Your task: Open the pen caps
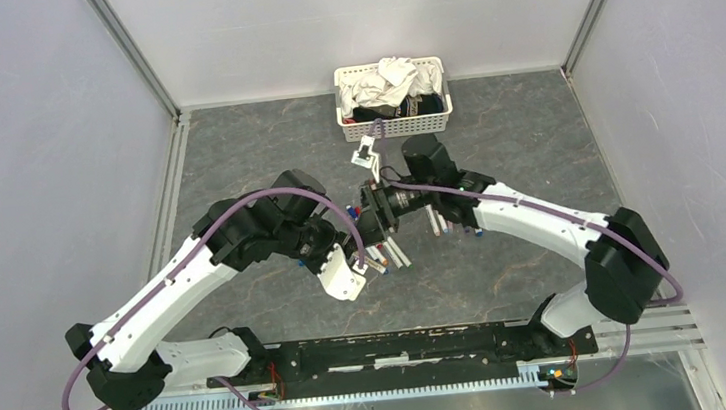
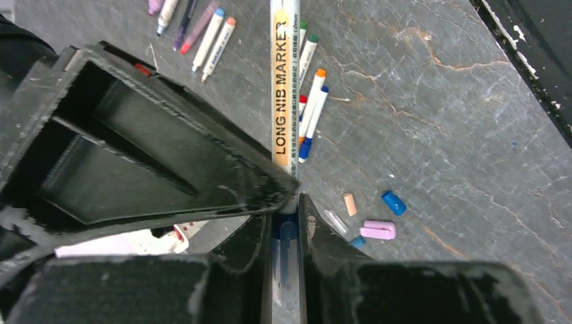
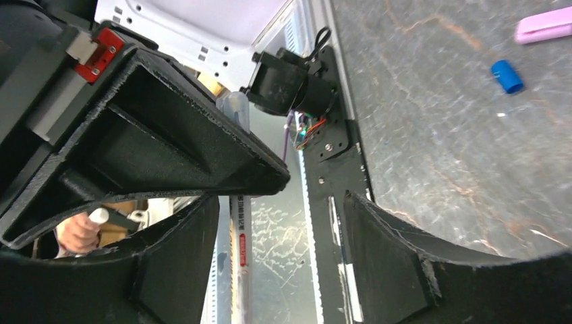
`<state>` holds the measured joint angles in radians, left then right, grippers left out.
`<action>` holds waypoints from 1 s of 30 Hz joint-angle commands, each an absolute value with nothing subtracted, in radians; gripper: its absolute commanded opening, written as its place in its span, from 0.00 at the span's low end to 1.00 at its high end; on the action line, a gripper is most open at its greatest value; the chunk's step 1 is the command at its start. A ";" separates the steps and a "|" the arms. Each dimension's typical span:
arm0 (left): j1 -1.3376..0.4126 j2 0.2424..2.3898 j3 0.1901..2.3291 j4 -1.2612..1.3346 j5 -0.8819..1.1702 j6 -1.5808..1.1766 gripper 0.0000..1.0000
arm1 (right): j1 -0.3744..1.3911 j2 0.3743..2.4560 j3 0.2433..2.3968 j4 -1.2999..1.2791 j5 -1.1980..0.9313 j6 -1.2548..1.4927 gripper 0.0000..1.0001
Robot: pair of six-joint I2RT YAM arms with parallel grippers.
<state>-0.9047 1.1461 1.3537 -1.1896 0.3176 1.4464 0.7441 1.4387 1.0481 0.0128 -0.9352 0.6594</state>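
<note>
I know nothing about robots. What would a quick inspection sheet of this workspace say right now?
Surface: grey stone-patterned table; no spills seen.
Job's things: one long marker held between the two arms; other pens lie loose on the table; a blue cap and a pink cap lie off to one side.
Clutter: white basket of cloths at the far edge.
Grippers: left gripper, jaws shut on the marker; right gripper, jaws open with the marker between them.
Cables: a purple cable runs along each arm.
Surroundings: plain pale walls with metal frame posts.
</note>
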 commanded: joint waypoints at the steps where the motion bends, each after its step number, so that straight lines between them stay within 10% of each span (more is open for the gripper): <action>1: -0.913 1.147 1.351 -1.129 0.329 1.358 0.02 | 0.807 1.494 1.119 0.050 -0.979 0.683 0.70; 7: -0.913 1.136 1.319 -1.113 0.298 1.362 0.02 | 0.838 1.522 1.119 0.073 -1.001 0.710 0.48; 12: -0.915 1.129 1.310 -1.107 0.277 1.363 0.21 | 0.837 1.505 1.110 0.079 -1.011 0.708 0.02; 22: -0.917 1.117 1.285 -1.117 0.255 1.376 0.48 | 0.837 1.476 1.064 0.081 -1.046 0.690 0.00; 30: -0.929 1.149 1.316 -1.116 0.274 1.373 0.25 | 0.843 1.505 1.090 0.099 -1.061 0.709 0.00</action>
